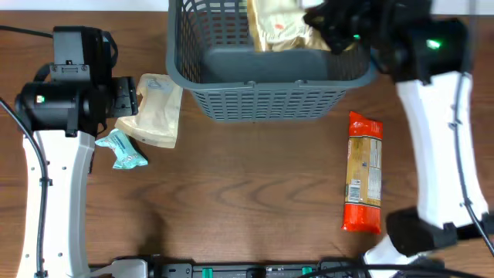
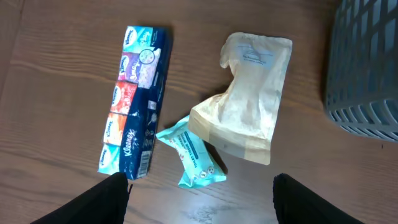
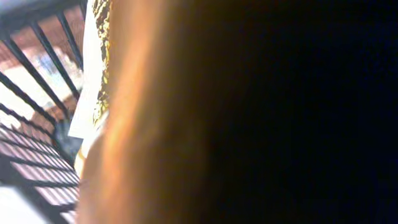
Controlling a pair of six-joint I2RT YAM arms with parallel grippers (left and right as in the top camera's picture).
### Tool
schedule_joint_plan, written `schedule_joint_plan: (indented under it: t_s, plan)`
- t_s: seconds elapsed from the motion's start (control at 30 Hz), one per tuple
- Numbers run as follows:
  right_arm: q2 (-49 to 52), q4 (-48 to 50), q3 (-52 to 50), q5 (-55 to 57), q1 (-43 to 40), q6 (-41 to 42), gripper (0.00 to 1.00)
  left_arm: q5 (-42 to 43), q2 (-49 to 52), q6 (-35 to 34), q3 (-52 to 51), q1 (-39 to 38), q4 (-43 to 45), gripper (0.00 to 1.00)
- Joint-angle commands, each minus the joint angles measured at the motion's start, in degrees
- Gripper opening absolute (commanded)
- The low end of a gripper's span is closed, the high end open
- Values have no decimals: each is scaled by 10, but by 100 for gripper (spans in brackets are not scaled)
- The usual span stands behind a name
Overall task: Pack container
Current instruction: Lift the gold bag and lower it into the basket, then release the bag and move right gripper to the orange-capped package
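Dark grey rectangular container (image 1: 266, 99), lattice-slotted walls under a thick rim, sits far-centre on the table (image 1: 247, 193). Left gripper (image 2: 200, 202) gapes wide; right gripper (image 1: 333, 29) holds a gold-and-white packet (image 1: 278, 27) above the container, jaws unreadable

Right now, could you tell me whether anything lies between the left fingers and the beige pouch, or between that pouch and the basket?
Nothing visible does. The left fingers stand open, facing the beige pouch; a teal packet touches its corner. Bare table lies between pouch and basket, though the right arm reaches over the basket.
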Motion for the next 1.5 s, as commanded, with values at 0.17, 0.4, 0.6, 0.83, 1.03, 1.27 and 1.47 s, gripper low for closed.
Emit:
schedule_joint_plan:
  t_s: [0.17, 0.4, 0.6, 0.83, 1.03, 1.27, 1.47]
  plan:
    - [66, 19, 29, 35, 18, -101, 1, -5, 3, 3, 7, 2, -3, 73]
    - [148, 0, 29, 4, 19, -65, 1, -5, 3, 3, 7, 2, -3, 73]
    - [223, -17, 29, -32, 19, -38, 1, -5, 3, 3, 7, 2, -3, 73]
    - [271, -33, 29, -31, 18, -22, 1, -5, 3, 3, 7, 2, -3, 73]
    - [278, -55, 29, -26, 17, -17, 29, -5, 3, 3, 7, 2, -3, 73]
    - [264, -51, 35, -25, 18, 26, 56, -5, 3, 3, 7, 2, -3, 73]
    - [204, -48, 107, -21, 15, 87, 72, -5, 3, 3, 7, 2, -3, 74]
